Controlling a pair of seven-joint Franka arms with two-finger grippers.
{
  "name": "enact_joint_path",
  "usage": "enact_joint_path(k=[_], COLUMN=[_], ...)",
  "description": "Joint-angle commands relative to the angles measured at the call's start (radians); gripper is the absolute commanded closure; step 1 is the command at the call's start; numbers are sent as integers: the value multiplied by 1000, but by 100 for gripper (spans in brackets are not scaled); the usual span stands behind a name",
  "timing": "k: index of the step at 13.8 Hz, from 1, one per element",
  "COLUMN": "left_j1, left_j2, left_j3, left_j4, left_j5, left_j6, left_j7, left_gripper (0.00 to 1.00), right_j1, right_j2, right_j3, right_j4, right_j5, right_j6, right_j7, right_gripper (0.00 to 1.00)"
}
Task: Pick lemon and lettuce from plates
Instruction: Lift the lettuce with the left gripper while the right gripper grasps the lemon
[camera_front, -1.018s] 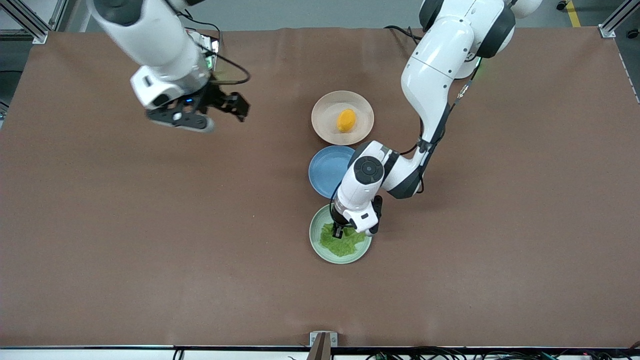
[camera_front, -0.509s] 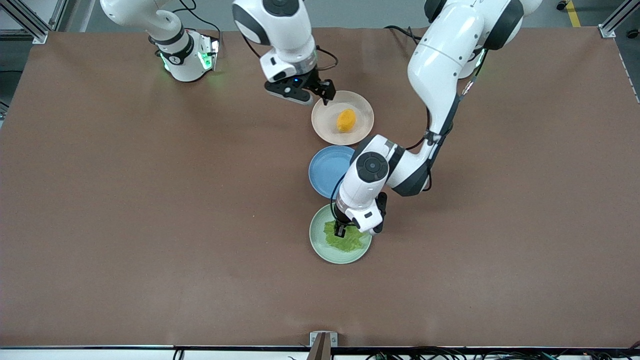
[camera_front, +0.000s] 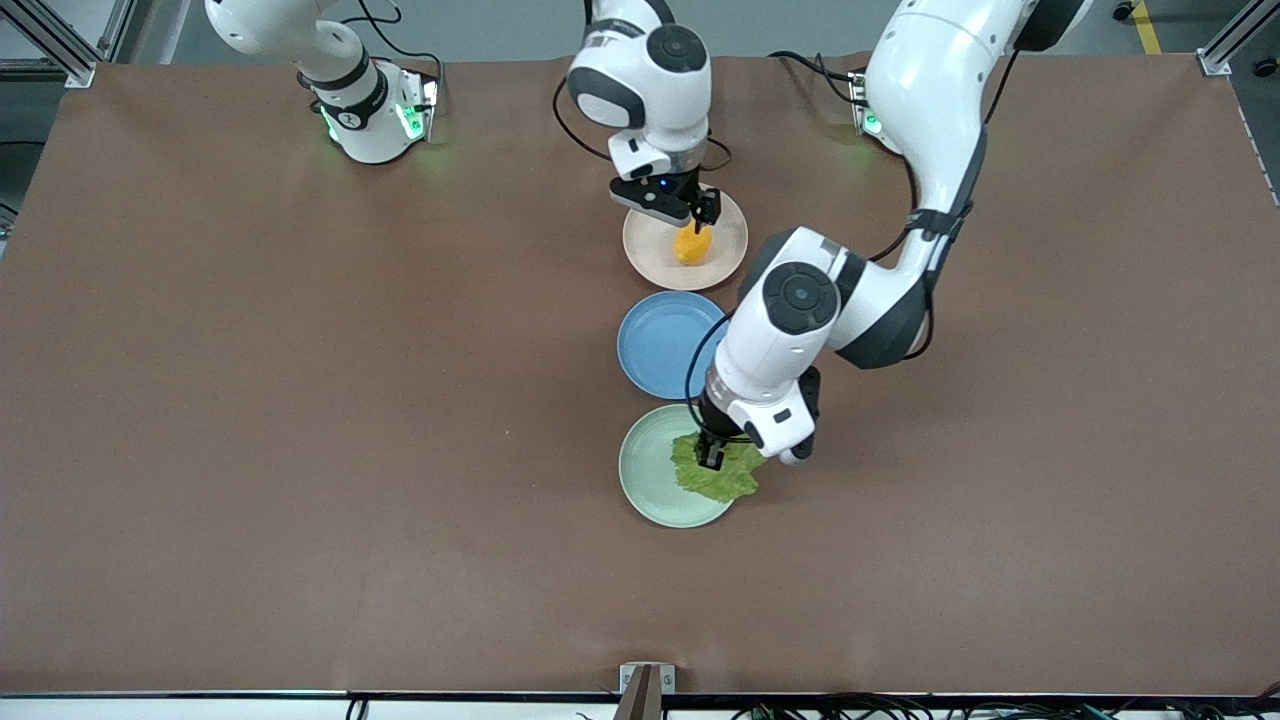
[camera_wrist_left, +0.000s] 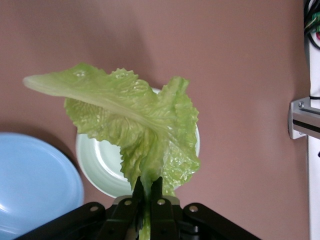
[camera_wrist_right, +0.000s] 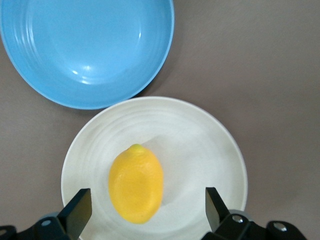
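A: Since a second ago, the right gripper (camera_front: 697, 215) has swung in over the lemon (camera_front: 692, 243); the lettuce (camera_front: 717, 470) has lifted.

B: Nearest first, from the blue plate (camera_front: 662, 343)?

A: Left gripper (camera_front: 711, 456), over the mint plate (camera_front: 650, 470) nearer the camera: pinched shut on the leaf's lower edge; thin hold, may slip. Right gripper: jaws wide, empty, astride the lemon on the beige plate (camera_front: 645, 245) farther off; smooth fruit may roll.

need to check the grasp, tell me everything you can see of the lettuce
The lettuce is one crinkled green leaf with a paler rib running to a pale stem end. The left gripper is shut on its lower edge, and the leaf hangs lifted over the mint green plate, spreading past the rim toward the left arm's end of the table. It looks thin and limp, folding near the grip. Only the fingers appear to touch it.
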Motion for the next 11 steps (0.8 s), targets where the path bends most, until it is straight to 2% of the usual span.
enact_joint_path(k=[1, 3, 6, 9, 11], left_j1=[47, 96, 178, 261, 307], left_j2=[-188, -285, -394, -466, -491], left_j3=[-2, -2, -2, -2, -2], left_j4=[-242, -380, -548, -694, -789], left_j5=[-26, -26, -26, -26, -26], left_j6=[-7, -7, 1, 29, 93], left_j7=[174, 320, 537, 726, 852], left_gripper=[100, 100, 100, 100, 100], right_j1=[35, 39, 42, 44, 50], right_j2=[121, 135, 148, 162, 171], right_j3=[-20, -18, -18, -18, -18], right_j4=[124, 126, 126, 126, 126], right_j5=[-45, -97, -104, -104, -102], right_j6=[-16, -17, -16, -10, 7], right_j7=[52, 81, 92, 101, 112], right_gripper=[0, 0, 0, 0, 3])
